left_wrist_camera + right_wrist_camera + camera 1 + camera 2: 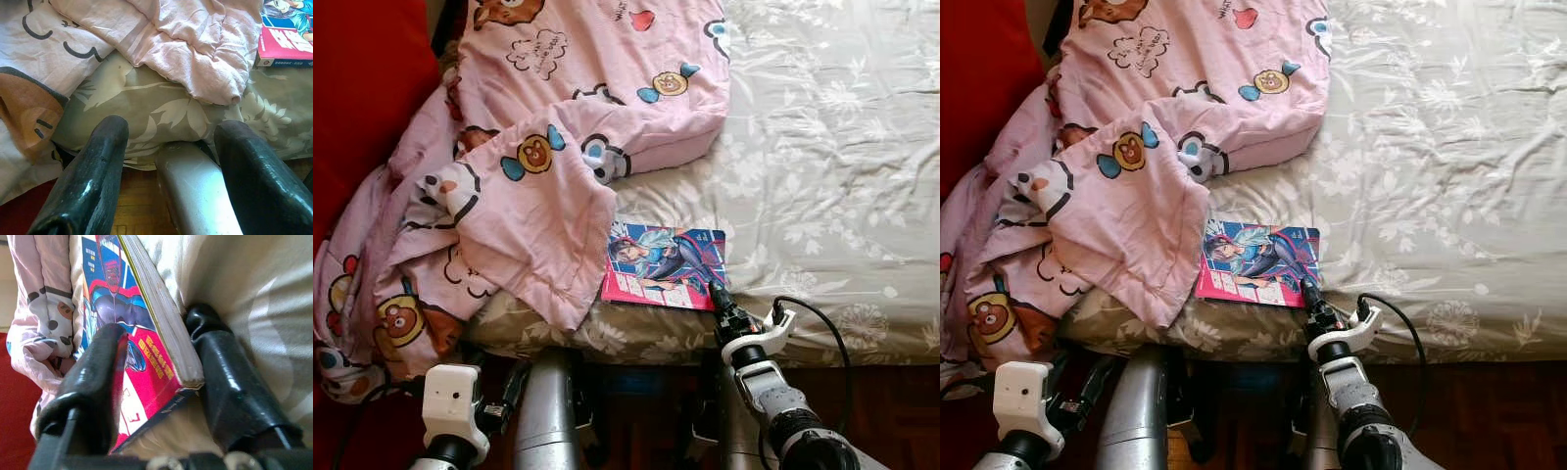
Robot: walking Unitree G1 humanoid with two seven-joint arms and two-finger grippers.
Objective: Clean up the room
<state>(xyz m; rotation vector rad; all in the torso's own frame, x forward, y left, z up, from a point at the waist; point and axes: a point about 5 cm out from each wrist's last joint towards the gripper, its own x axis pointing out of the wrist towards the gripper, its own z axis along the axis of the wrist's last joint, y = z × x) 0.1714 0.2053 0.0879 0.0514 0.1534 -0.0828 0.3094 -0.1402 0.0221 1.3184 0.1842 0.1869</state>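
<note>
The right end effector (pixel 716 294) was open around the book's corner on the bed (pixel 822 176), not yet lifted, while the left end effector (pixel 166 176) hung released and the blanket (pixel 509 186) lay unmade.

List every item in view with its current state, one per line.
Comic book: flat on the bed near its edge, one corner between the right gripper's fingers.
Pink quilt: crumpled, spilling over the bedside.
Bedsheet: wrinkled.
Right gripper: open around the comic book's corner.
Left gripper: open, low beside the bed.
</note>
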